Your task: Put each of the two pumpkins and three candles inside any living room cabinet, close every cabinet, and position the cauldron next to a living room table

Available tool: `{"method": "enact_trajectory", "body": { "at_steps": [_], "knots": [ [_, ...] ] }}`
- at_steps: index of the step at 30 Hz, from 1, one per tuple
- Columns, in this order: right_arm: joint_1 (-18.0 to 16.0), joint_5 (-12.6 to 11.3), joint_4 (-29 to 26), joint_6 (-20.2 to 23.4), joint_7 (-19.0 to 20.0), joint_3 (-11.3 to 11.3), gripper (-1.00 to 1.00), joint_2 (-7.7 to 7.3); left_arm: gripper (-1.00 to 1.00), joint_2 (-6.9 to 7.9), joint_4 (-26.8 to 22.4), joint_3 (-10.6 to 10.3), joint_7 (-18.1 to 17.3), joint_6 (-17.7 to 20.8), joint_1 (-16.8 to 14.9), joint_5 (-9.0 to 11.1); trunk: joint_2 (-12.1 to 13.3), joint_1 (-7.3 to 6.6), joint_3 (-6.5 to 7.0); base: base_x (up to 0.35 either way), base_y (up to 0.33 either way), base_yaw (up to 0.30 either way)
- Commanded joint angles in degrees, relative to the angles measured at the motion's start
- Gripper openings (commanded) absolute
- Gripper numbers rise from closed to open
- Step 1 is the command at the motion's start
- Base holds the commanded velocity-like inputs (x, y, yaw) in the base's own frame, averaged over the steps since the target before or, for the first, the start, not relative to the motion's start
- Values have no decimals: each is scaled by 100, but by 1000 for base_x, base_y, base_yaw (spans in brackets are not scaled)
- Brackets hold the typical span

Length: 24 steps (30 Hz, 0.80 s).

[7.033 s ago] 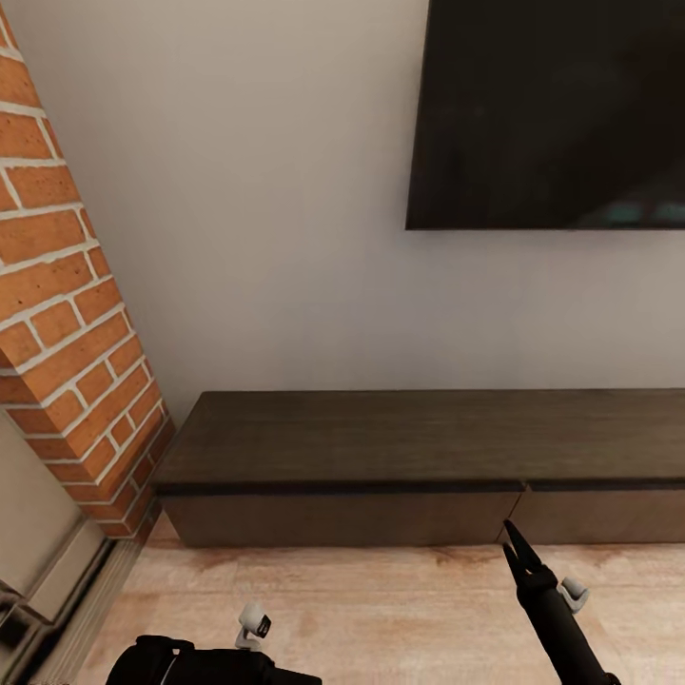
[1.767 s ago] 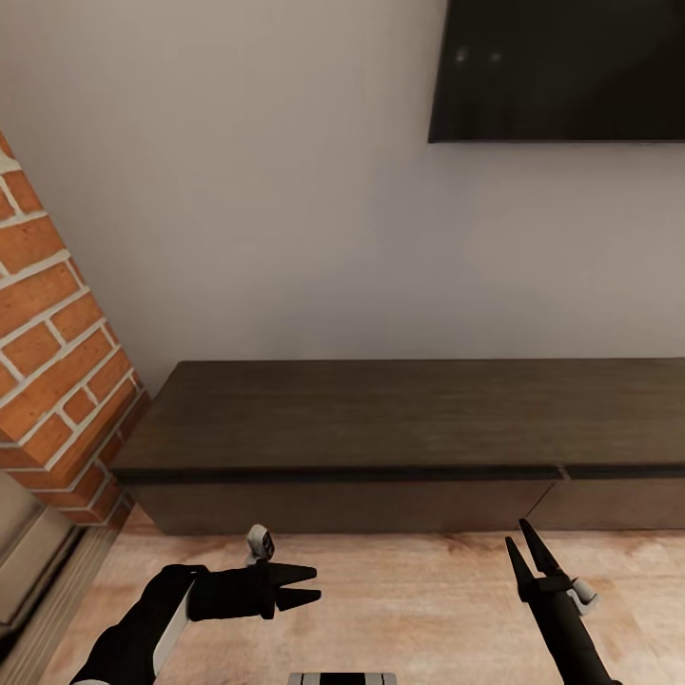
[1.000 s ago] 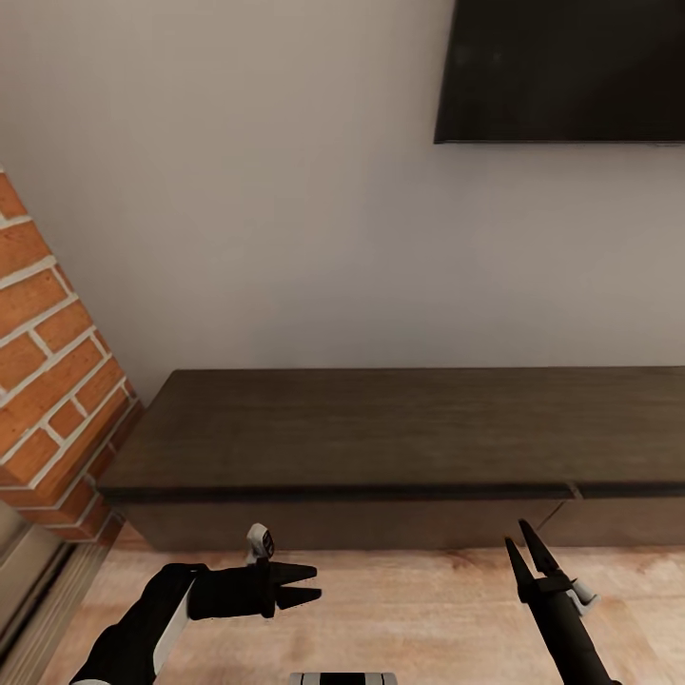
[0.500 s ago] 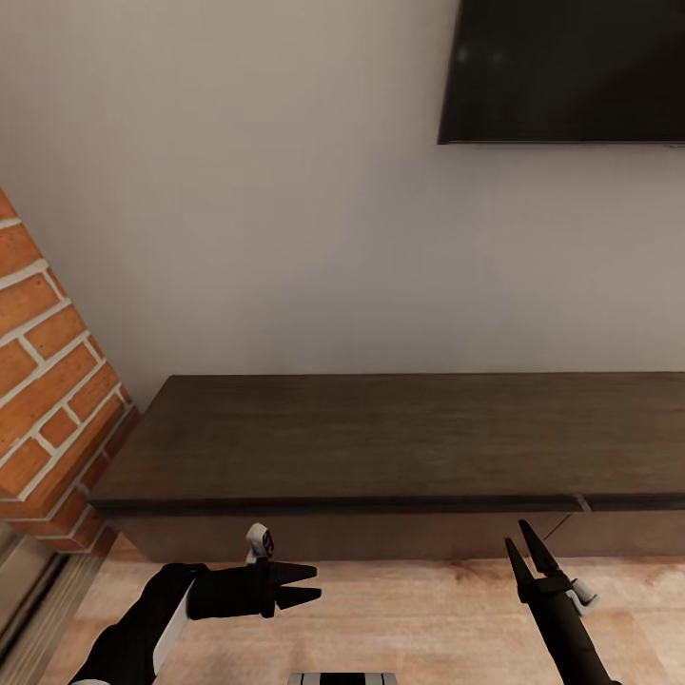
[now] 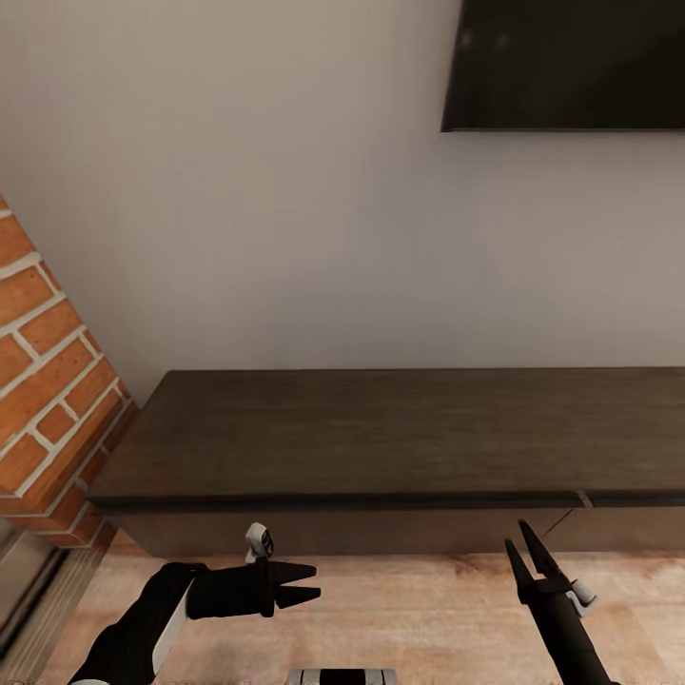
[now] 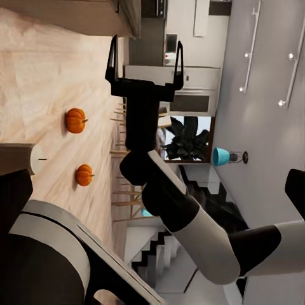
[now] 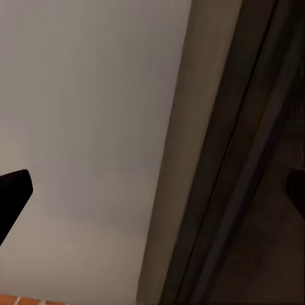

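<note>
Since the picture taken half a second ago the whole head view has shifted a little: the cabinet (image 5: 381, 447) sits slightly higher, and the dark screen (image 5: 571, 62) on the wall shows a bit less of itself, so the camera has moved. Both arms keep the same pose.

The cabinet is a long, low unit of dark brown wood with a fine grain on its flat top. Its plain drawer fronts, which have no handles, are closed, and a thin seam divides two sections near the right end. It stands against a smooth pale wall, beside a red brick column (image 5: 48, 381) with light mortar lines. The floor (image 5: 409, 609) is of pale wooden planks.

The left hand (image 5: 306, 584) hangs over the floor in front of the cabinet, its two pointed black fingers a narrow gap apart and holding nothing. The right hand (image 5: 523, 544) points up toward the cabinet front, its thin fingers also spread a little and empty.

In the left wrist view, two round, ribbed orange pumpkins (image 6: 75, 120) lie on the wooden floor, apart from each other, and one short beige candle (image 6: 35, 159) with a small wick is close to the second pumpkin (image 6: 84, 175). The right hand (image 6: 145, 65) appears there too, fingers wide.
</note>
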Motion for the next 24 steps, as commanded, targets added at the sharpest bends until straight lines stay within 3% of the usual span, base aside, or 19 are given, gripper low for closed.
{"method": "enact_trajectory", "body": {
  "at_steps": [1,8,13,18,24],
  "knots": [
    [-2,-65,5,67,15,0,100,-1,100,7,-1,-19,-17,60,-3,15,-3,1,-27,0,0,0],
    [-2,-119,16,91,124,0,100,-7,100,9,-1,-14,-31,60,1,25,-13,19,-182,0,0,0],
    [-2,-137,-32,110,423,-10,100,-14,100,24,-1,-12,-64,61,-2,32,-19,32,-293,0,0,0],
    [-2,-148,-73,116,776,-17,100,-175,100,14,-1,-11,-58,62,-3,33,-19,32,-293,0,0,0],
    [-2,-144,-92,123,866,-18,100,-243,100,10,-1,-12,-56,61,1,33,-27,48,-426,0,0,0]
  ]
}}
